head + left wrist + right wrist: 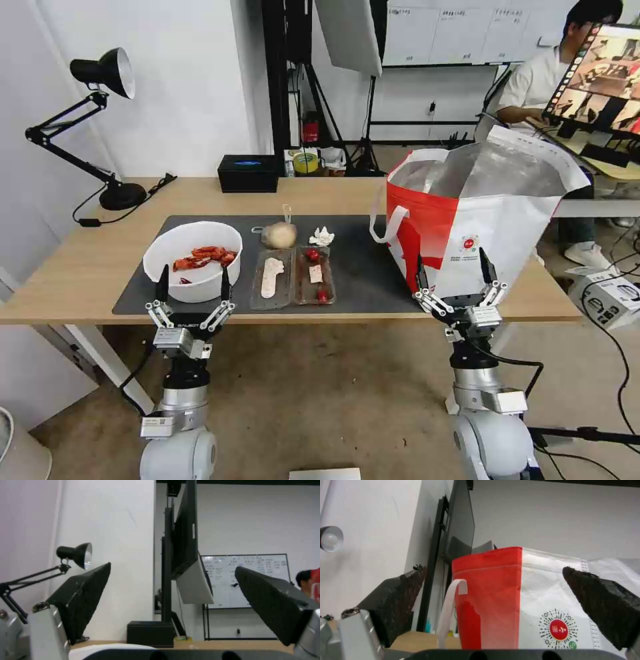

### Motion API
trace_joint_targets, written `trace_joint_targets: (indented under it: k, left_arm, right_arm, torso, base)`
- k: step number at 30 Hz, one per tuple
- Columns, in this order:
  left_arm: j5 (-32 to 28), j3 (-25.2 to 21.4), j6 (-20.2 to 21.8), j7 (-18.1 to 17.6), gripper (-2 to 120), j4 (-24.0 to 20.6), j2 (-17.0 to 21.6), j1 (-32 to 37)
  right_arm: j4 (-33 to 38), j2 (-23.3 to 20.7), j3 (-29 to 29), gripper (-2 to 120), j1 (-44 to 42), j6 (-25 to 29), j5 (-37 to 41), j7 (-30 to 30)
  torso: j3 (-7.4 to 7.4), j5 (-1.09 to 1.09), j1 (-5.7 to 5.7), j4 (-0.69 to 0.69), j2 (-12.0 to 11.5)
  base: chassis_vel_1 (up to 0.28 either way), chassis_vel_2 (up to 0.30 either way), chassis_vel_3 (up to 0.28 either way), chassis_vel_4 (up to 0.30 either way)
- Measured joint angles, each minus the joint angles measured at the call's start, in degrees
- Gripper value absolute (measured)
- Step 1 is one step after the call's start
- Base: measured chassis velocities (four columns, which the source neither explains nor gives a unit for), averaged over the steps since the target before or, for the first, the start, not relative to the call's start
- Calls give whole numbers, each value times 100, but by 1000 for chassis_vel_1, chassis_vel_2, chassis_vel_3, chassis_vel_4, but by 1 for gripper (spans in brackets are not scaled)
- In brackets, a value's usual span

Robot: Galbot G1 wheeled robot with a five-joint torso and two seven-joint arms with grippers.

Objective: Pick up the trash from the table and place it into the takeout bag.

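Head view: the long light-wood table (87,267) was seen with its dark grey mat (363,267) along the front edge. The white round bowl of red crayfish shells (193,260) was set at the mat's left end, the clear hinged plastic tray with scraps (293,278) beside it, and the beige lump in a clear bag (279,235) and crumpled white tissue (323,237) just behind the tray. The boxy white-and-red takeout bag (467,227) was stood open at the table's right end. The left gripper (193,285) was held spread wide before the bowl, grasping nothing. The right gripper (453,273) was held spread before the bag, also empty.
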Motion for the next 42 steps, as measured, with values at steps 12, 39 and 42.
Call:
trace_joint_targets:
  k: [12, 39, 42]
  left_arm:
    - [-881, 263, 603, -2, 100, -224, 120, 46]
    - [-4706, 2117, 3562, -3527, 100, -1733, 508, -301]
    - [-5024, 2134, 3743, -3832, 100, -1761, 482, -386]
  right_arm:
    - [-18, -1, 2, 100, 8, -16, 5, -4]
    - [11, -10, 25, 100, -77, -28, -26, -10]
    - [20, -26, 39, 100, -97, -28, -28, -10]
  torso:
    - [0, 0, 0, 0, 0]
    - [0, 0, 0, 0, 0]
    - [0, 0, 0, 0, 0]
  base:
    - [0, 0, 0, 0]
    - [0, 0, 0, 0]
    - [0, 0, 0, 0]
